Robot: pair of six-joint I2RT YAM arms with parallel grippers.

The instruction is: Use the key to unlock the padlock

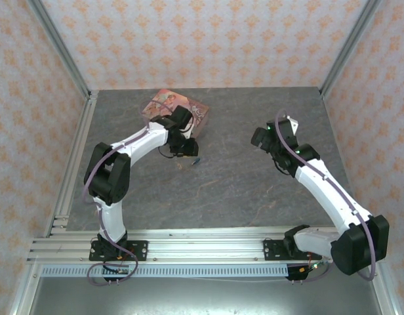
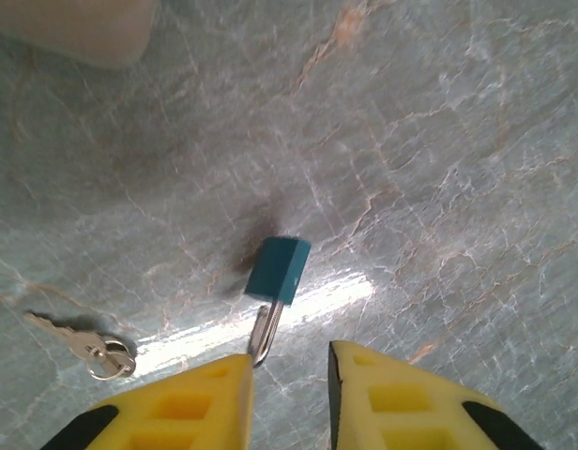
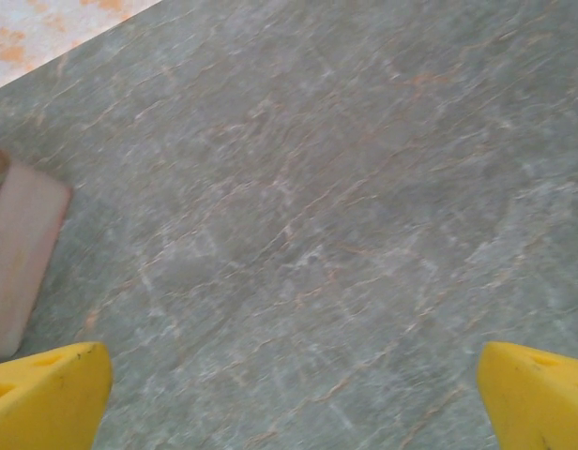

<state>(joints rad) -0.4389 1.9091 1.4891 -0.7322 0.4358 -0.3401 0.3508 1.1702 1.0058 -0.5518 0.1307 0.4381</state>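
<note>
The teal padlock (image 2: 278, 269) lies on the grey stone tabletop with its metal shackle (image 2: 264, 333) pointing toward my left gripper (image 2: 289, 361). That gripper hovers just above it, open by a narrow gap with nothing between the yellow fingers (image 2: 190, 408); the shackle's end lies beside the left fingertip. The silvery key (image 2: 59, 330) on its small ring (image 2: 115, 361) lies flat to the left of the lock. From above, the padlock (image 1: 196, 161) and key (image 1: 181, 165) are tiny specks under the left gripper (image 1: 186, 152). My right gripper (image 1: 258, 136) hangs wide open over bare table (image 3: 294, 356), apart from both.
A pink illustrated box (image 1: 176, 110) lies at the back of the table behind the left wrist; its side is at the left edge of the right wrist view (image 3: 17, 253). Patterned walls with metal posts enclose the table on three sides.
</note>
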